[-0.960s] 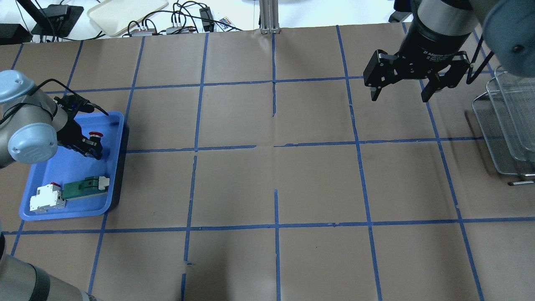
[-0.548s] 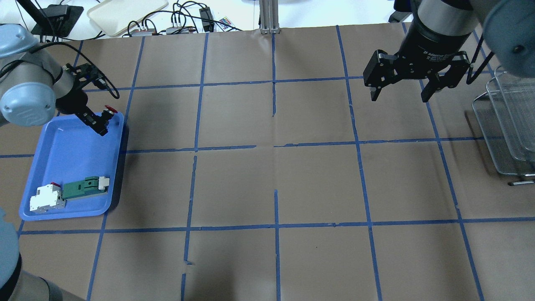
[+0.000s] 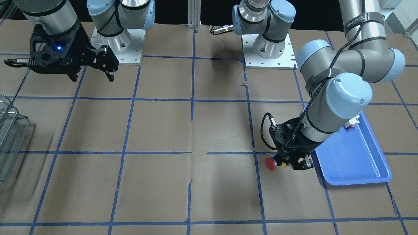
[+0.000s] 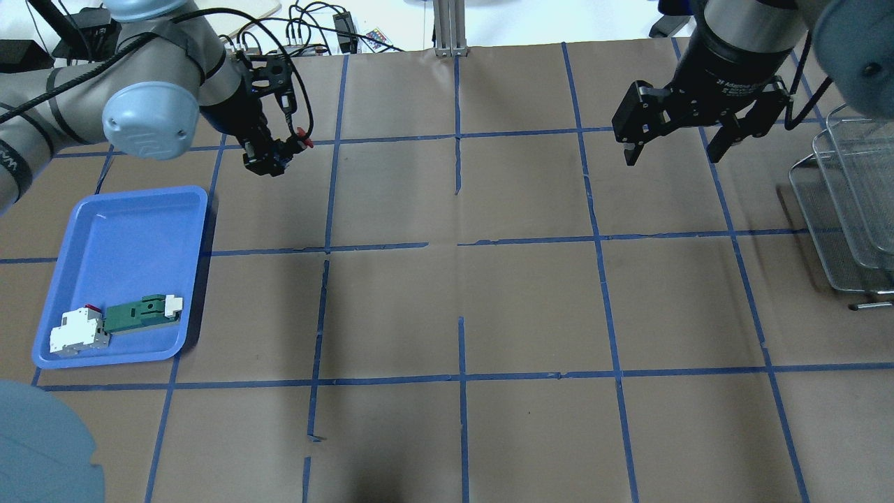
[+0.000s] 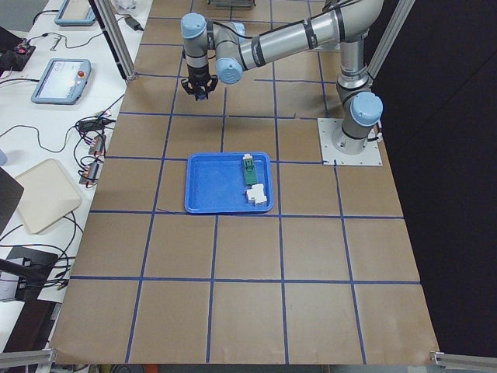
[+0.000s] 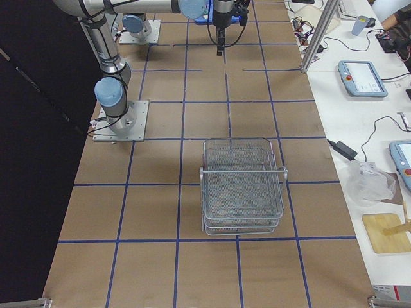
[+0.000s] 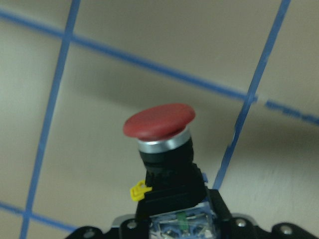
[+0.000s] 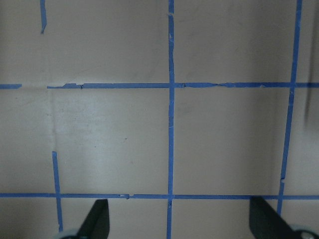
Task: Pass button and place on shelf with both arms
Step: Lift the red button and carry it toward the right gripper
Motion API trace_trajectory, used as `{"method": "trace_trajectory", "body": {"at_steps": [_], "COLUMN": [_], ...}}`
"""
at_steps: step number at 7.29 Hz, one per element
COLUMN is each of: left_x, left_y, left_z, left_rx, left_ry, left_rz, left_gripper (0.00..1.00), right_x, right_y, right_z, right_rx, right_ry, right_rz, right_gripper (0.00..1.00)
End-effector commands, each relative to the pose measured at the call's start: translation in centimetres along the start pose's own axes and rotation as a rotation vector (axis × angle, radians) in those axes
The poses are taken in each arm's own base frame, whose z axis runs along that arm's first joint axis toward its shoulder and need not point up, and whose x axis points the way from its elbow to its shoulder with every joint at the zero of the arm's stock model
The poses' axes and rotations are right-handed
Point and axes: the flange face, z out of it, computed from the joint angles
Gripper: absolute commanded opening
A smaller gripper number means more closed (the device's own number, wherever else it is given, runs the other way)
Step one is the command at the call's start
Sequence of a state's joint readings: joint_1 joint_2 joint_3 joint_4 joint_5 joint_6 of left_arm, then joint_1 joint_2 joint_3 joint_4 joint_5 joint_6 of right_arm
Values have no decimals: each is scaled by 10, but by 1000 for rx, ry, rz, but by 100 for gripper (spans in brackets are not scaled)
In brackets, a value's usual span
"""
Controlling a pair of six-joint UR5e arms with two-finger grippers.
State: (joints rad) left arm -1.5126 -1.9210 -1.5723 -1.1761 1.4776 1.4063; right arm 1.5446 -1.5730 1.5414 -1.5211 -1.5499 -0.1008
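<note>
My left gripper [image 4: 271,159] is shut on the black base of the button [image 4: 300,137] and holds it above the table, past the far right corner of the blue tray [image 4: 126,230]. The red cap [image 3: 270,164] points sideways toward the table's middle. In the left wrist view the button [image 7: 160,123] fills the centre, with a yellow tab at its base. My right gripper [image 4: 674,155] is open and empty, hanging over the far right of the table; its fingers [image 8: 97,219] frame bare paper. The wire-mesh shelf [image 4: 852,202] stands at the right edge.
The blue tray [image 3: 352,156] holds a green-and-white flat part [image 4: 143,312] and a white block with a red bit [image 4: 78,332] at its near end. Brown paper with a blue tape grid covers the table. Cables and a beige tray lie beyond the far edge.
My left gripper has lifted the button out of the blue tray and carried it away from the robot and to the right, out over the table. The right gripper has barely shifted.
</note>
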Motion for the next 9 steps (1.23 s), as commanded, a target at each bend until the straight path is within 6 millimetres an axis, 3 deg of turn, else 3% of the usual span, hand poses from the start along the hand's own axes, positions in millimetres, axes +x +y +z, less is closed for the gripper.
{"method": "trace_trajectory", "body": {"at_steps": [1, 2, 3, 4, 5, 6, 8, 9], "left_x": [25, 36, 39, 54, 74, 85, 122, 128], "left_y": [-73, -103, -118, -145, -174, -195, -244, -261], "left_z": [5, 7, 9, 12, 9, 6, -2, -9], "left_rx": [89, 269, 394, 418, 424, 437, 459, 467], "left_ry": [4, 40, 41, 31, 17, -18, -50, -80], "left_rz": [237, 292, 330, 462, 542, 597, 698, 750], "left_gripper": [0, 0, 0, 0, 0, 0, 0, 0], "right_x": [38, 62, 81, 104, 113, 103, 93, 85], "right_y": [-7, -4, -6, -14, -26, -29, -28, -25], "right_z": [-1, 5, 6, 17, 27, 31, 30, 25], "right_rx": [8, -27, -9, 8, 64, 126, 194, 246], "right_ry": [3, -25, -69, -153, -254, -342, -335, -331], "right_rz": [-147, -256, -364, -412, -486, -587, -935, -1094], "right_gripper": [100, 100, 100, 100, 100, 100, 100, 100]}}
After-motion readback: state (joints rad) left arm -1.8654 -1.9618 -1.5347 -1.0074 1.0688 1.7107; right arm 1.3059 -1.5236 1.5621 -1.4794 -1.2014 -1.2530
